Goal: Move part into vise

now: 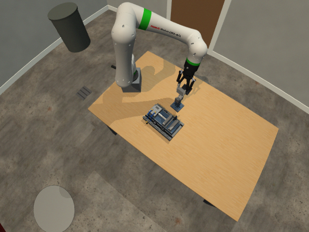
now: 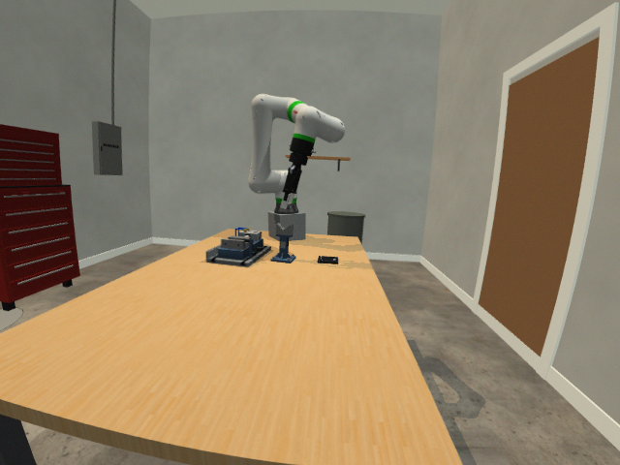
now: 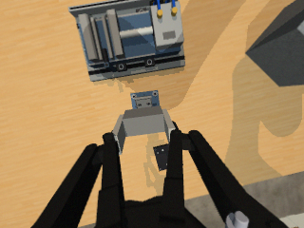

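My gripper is shut on the part, a grey block whose slot side shows as a shallow channel in the wrist view. I hold it in the air above the V-block, which stands on a small blue base. The part also shows in the top view and in the exterior view. The vise sits on the table beyond the V-block, jaws open, with the air cylinder at one end. The dark infeed plate lies empty on the table; it also shows below the fingers in the wrist view.
The robot base stands at the table's far corner. A dark bin stands on the floor behind. A red tool cabinet is at the left wall.
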Robot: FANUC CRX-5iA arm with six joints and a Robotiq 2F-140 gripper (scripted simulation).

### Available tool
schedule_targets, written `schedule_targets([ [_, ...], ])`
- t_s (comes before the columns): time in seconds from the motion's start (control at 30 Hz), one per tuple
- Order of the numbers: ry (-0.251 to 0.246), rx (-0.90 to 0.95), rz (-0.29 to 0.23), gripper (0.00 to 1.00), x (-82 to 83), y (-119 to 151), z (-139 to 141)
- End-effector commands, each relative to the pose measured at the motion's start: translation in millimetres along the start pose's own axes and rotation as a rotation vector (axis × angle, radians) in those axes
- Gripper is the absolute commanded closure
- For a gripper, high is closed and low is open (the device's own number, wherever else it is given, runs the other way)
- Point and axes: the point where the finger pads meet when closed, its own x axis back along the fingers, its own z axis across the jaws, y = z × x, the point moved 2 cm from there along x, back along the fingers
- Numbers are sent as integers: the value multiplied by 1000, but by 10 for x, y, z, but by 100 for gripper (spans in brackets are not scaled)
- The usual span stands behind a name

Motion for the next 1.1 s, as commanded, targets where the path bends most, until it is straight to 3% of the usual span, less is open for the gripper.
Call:
schedule_targets([
  [0.0, 0, -1, 48, 100, 0, 21, 0],
  [0.37, 0, -1, 192, 100, -8, 86, -1],
  [0.43, 0, -1, 192, 100, -8, 86, -1],
  [0.93, 0, -1, 363, 100, -29, 162, -1],
  [1.07, 0, -1, 382, 100, -33, 170, -1],
])
